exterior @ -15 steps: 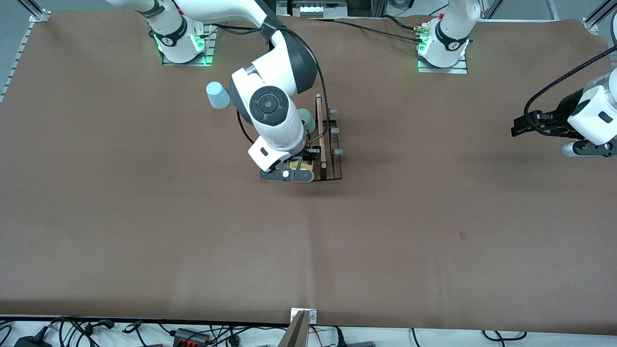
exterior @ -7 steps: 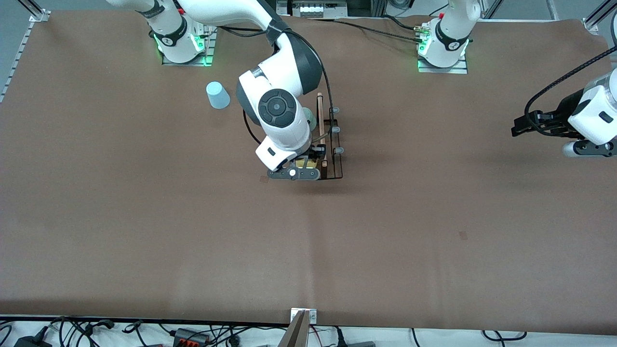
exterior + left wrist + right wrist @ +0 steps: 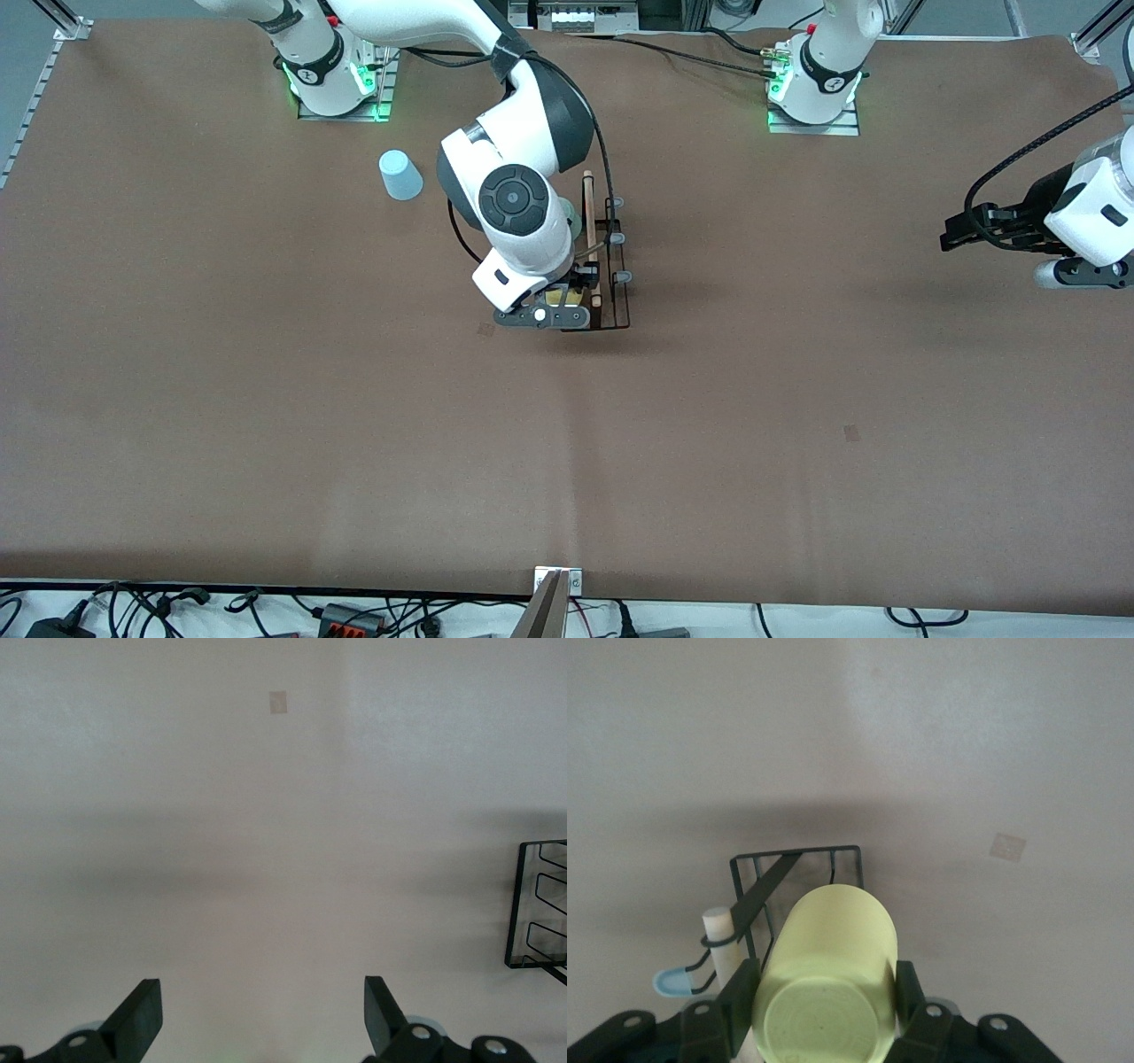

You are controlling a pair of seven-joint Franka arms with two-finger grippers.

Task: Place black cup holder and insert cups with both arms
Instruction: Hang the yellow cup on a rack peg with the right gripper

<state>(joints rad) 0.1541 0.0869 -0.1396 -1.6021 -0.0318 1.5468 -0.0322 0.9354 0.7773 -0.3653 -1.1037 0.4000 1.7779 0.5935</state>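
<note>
Front view: the thin black wire cup holder with a light wooden rod handle (image 3: 605, 266) stands on the brown table (image 3: 567, 425), slightly toward the left arm's end from centre. The right pincer (image 3: 560, 306) is over the holder's end nearest the camera, clamped on the small yellow plastic cup (image 3: 558, 296). A pale green cup (image 3: 570, 220) sits on the holder, at 12 o'clock from the yellow cup. The light blue plastic cup (image 3: 400, 175) stands upside down on the table, at 10 o'clock from the holder, well apart. The left pincer (image 3: 952, 232) waits over the table at the left arm's end.

Left wrist view: the left pincer's fingers (image 3: 137, 1019) stand wide apart, holding nothing; one corner of the holder (image 3: 536, 904) shows.

Right wrist view: both fingers (image 3: 735, 1003) press the yellow cup (image 3: 828, 983), its flat bottom toward the camera, above the holder's end (image 3: 797, 873).
</note>
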